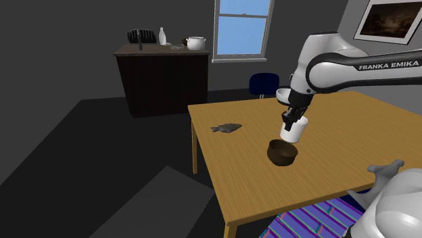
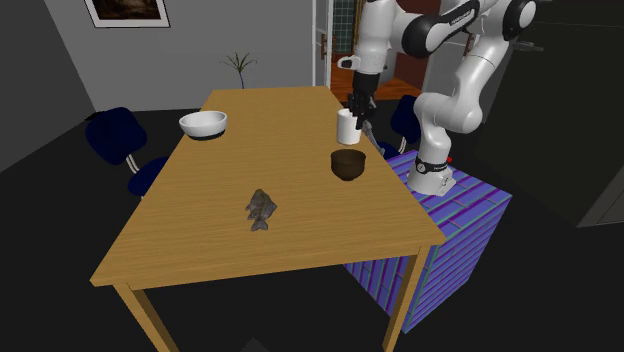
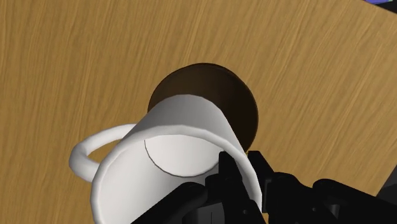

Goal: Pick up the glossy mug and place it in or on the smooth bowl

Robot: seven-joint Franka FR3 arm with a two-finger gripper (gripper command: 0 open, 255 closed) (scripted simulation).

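Holding white glossy mug (image 3: pixel 178 149) by the rim in black two-finger gripper (image 3: pixel 245 168). One finger inside the cup, the other outside the wall, narrow pinch with only the wall between. Along the hand: straight into the mug's open mouth, loop handle on the side away from the fingers. Past the mug's base: dark brown smooth round bowl (image 3: pixel 235 95), partly covered by the mug, on light wooden table (image 3: pixel 76 63).

Shoulder view: gripper (image 1: pixel 289 122) pointing down from the white arm, mug (image 1: pixel 293 132) right under it, lifted off the table (image 1: pixel 237 176). Brown bowl (image 1: pixel 282 153) at 7 o'clock from the mug, just beneath. Cannot tell contact from here. Small grey fish-shaped object (image 1: pixel 226 128) flat on the tabletop at 10 o'clock from the brown bowl, well apart.

Second exterior view: gripper (image 2: pixel 356 108) at 12 o'clock of the mug (image 2: pixel 347 127), brown bowl (image 2: pixel 348 164) at 6 o'clock of it. Thin strip of table (image 2: pixel 300 230) between the two, so not touching. Fish-shaped object (image 2: pixel 261 210) at 8 o'clock from the brown bowl. White wide bowl (image 2: pixel 203 124) at roughly 9 o'clock from the mug, well apart. Blue-purple striped stand box (image 2: pixel 455 225) at 4 o'clock from the brown bowl, against the table's edge.

Farther back, shoulder view: dark blue chair (image 1: pixel 263 84) beyond the table, 11 o'clock from the mug. Dark cabinet (image 1: pixel 162 78) at 9 o'clock from the chair, small white vessels on top. Bright window (image 1: pixel 242 27) at 11 o'clock from the chair, in the grey wall.
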